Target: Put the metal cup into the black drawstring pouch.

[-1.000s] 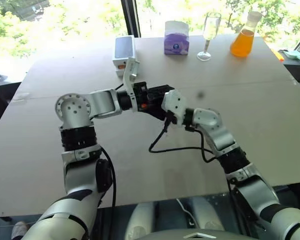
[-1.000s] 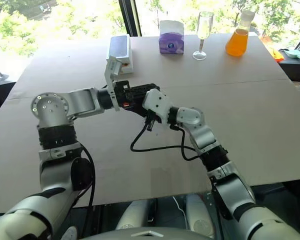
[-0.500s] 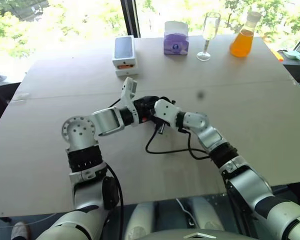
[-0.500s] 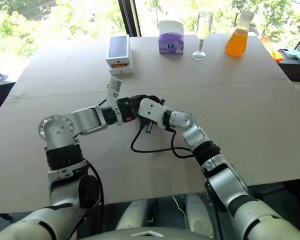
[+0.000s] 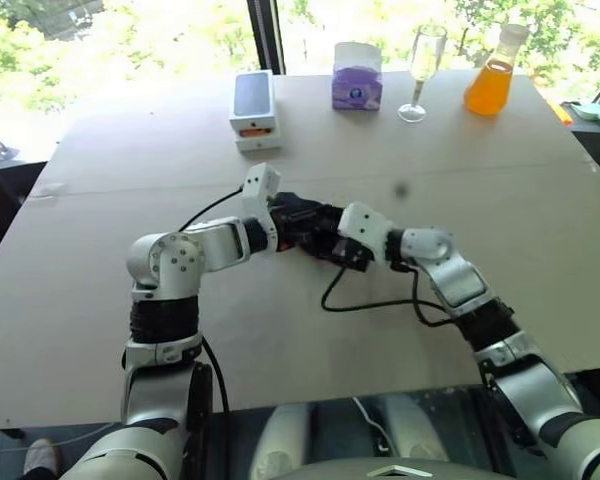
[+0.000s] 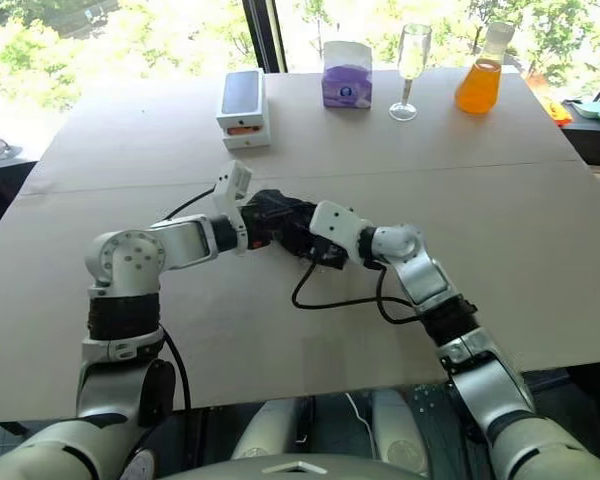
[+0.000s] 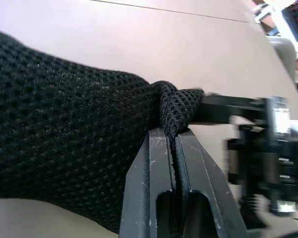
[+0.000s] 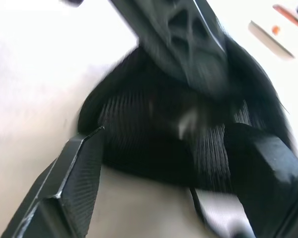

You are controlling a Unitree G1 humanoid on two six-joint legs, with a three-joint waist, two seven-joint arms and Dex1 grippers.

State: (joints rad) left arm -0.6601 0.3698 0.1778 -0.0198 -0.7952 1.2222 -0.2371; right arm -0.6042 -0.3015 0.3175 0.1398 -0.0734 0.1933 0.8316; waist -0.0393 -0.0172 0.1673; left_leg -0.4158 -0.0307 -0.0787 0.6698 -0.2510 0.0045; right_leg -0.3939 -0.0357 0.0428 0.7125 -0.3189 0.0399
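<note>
Black mesh fabric of the black drawstring pouch (image 7: 74,148) lies near the middle of the table (image 5: 540,200), between the two arms. The left gripper (image 7: 175,141) is clamped shut on a puckered fold at the pouch's edge. The right gripper (image 8: 169,163) stands spread wide just in front of the pouch, its fingers (image 8: 74,178) on either side of the dark bulk with no fabric pinched between them.

Task progress, as a judgement: the metal cup cannot be made out on the table or in either gripper, and the pouch looks full and rounded (consistent with something inside). Insertion therefore appears done or nearly done. Remaining work would be letting go and, possibly, drawing the neck closed.

Limits of observation:
- The pouch interior is hidden, so the cup's presence inside is unconfirmed.
- In the head views the wrists and grippers overlap the pouch.
- The right wrist view is blurred, so the neck opening is not readable.
- A black cable (image 5: 365,303) loops on the table by the right arm, and the drawstring cannot be told apart from it.
</note>
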